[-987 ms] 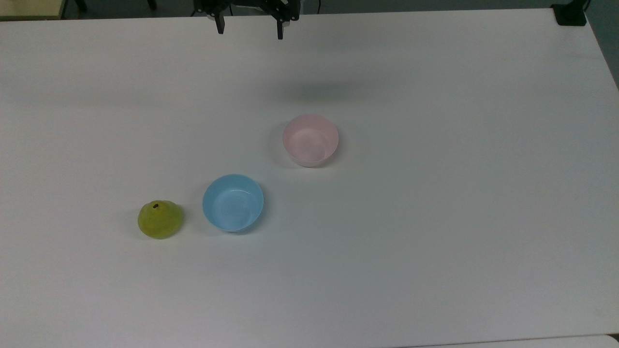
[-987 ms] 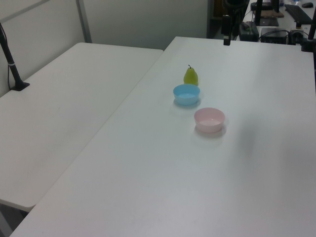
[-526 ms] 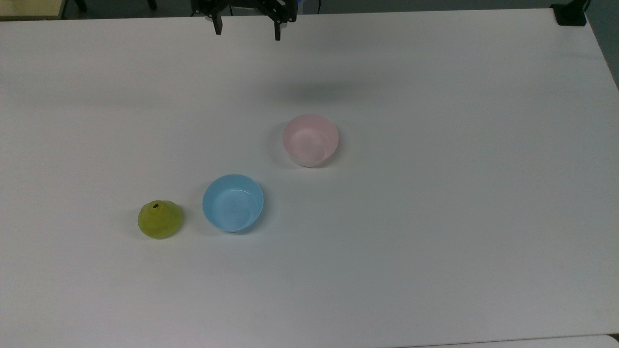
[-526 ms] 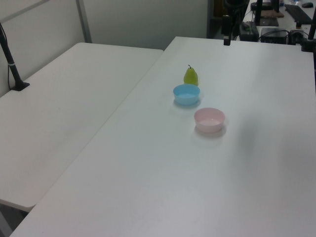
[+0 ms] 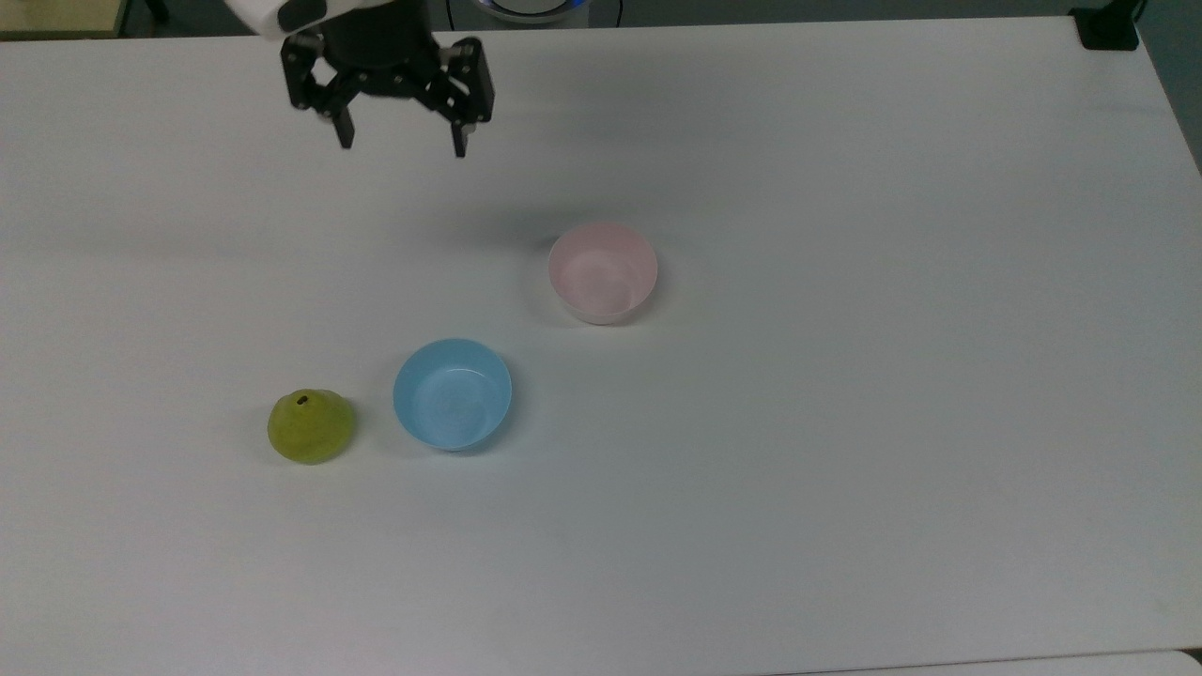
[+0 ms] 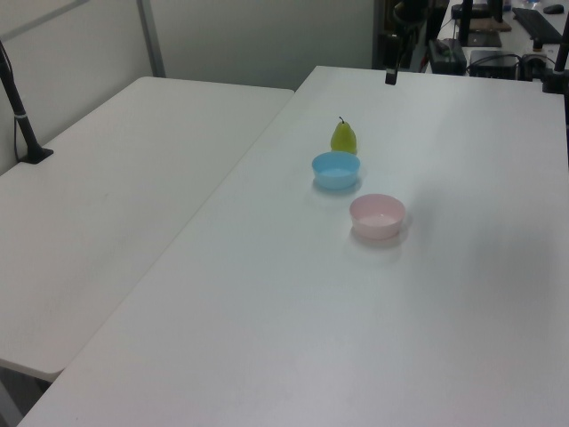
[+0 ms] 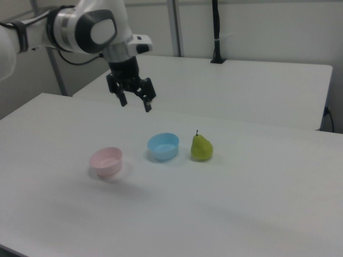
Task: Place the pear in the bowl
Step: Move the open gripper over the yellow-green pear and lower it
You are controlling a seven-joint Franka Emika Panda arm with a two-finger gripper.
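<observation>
The yellow-green pear (image 5: 311,427) stands upright on the white table (image 5: 845,422), at the top view's lower left. The pale pink bowl (image 5: 603,272) sits empty near the table's middle. My gripper (image 5: 403,145) hangs open and empty above the table's far part, well apart from the pear and up-left of the pink bowl in the top view. In the right view the gripper (image 7: 135,104) hovers above and behind the pink bowl (image 7: 106,161), and the pear (image 7: 201,148) stands off to the right view's right. The left view has the pear (image 6: 344,138) behind the pink bowl (image 6: 377,215).
A light blue bowl (image 5: 453,394) sits empty between the pear and the pink bowl, close to the pear. A second white table (image 6: 116,178) adjoins at the left view's left, with a black clamped post (image 6: 18,98). A black object (image 5: 1108,28) sits on the top view's upper right corner.
The gripper has moved from the table's far edge toward the top view's left and further over the table, staying open. The pear and both bowls have not moved.
</observation>
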